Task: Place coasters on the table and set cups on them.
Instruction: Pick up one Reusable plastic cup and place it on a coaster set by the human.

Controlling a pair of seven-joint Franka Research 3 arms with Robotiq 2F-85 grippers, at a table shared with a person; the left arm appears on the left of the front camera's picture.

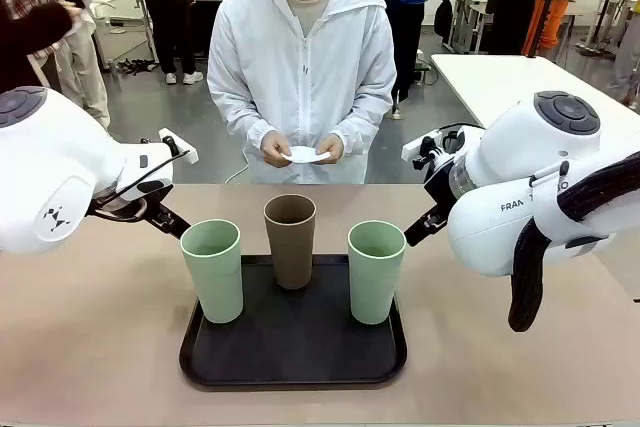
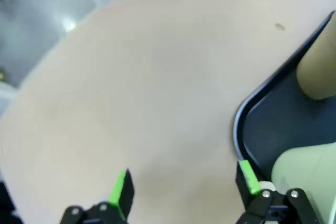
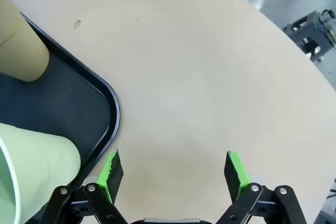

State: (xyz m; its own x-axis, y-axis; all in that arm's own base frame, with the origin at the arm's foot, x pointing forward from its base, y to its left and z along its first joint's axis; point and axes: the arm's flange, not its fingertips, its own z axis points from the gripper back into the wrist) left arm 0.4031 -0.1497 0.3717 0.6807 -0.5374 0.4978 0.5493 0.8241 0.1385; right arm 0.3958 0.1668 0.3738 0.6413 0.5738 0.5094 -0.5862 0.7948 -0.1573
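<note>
Three cups stand upright on a black tray (image 1: 293, 362): a mint green cup (image 1: 212, 269) at left, a brown cup (image 1: 290, 240) behind the middle, and a second mint green cup (image 1: 376, 269) at right. At the far side a person's hands hold the white coasters (image 1: 305, 154) above the table (image 1: 90, 347). My left gripper (image 2: 185, 182) hangs open over bare tabletop, its one pad close to the tray corner (image 2: 242, 119) and the left mint cup (image 2: 310, 166). My right gripper (image 3: 173, 169) is open too, just beside the tray's rim (image 3: 113, 114) and the right mint cup (image 3: 37, 161).
Bare tan tabletop (image 3: 210, 77) spreads on both sides of the tray and in front of the person. A white table (image 1: 500, 77) stands at the back right. The brown cup (image 3: 18, 40) is farther off in the right wrist view.
</note>
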